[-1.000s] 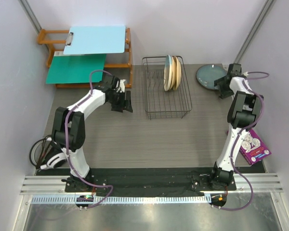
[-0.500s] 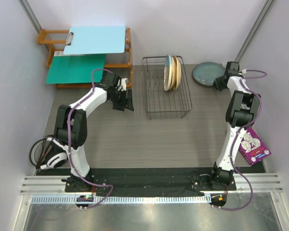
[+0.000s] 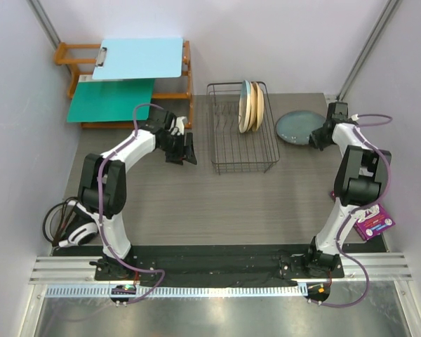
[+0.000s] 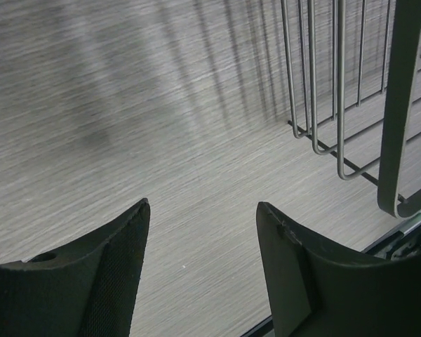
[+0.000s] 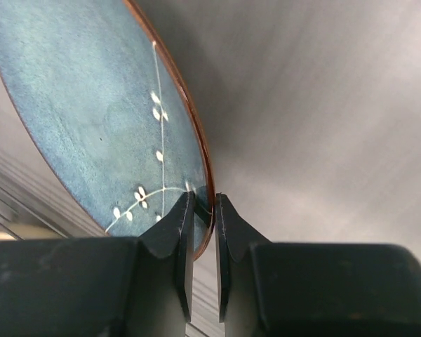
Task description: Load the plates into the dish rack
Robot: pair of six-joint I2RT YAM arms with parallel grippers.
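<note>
A dark teal plate (image 3: 299,127) with a white sprig and brown rim (image 5: 98,105) sits just right of the black wire dish rack (image 3: 243,130). My right gripper (image 3: 321,135) is shut on its near rim, one finger on each face (image 5: 204,203). Three plates (image 3: 251,105) stand on edge in the rack's far half. My left gripper (image 3: 186,151) hangs open just left of the rack, low over the table, with nothing between its fingers (image 4: 203,210). The rack's wires (image 4: 337,105) fill the upper right of the left wrist view.
An orange wooden rack holding a light-blue and a green clipboard (image 3: 126,77) stands at the back left. A purple packet (image 3: 373,221) lies by the right wall. Coiled cables (image 3: 59,225) lie near the left arm's base. Walls close in on both sides.
My right gripper has closed on the teal plate's rim and shifted it toward the rack and nearer. The left gripper has edged slightly toward the rack, still open.
</note>
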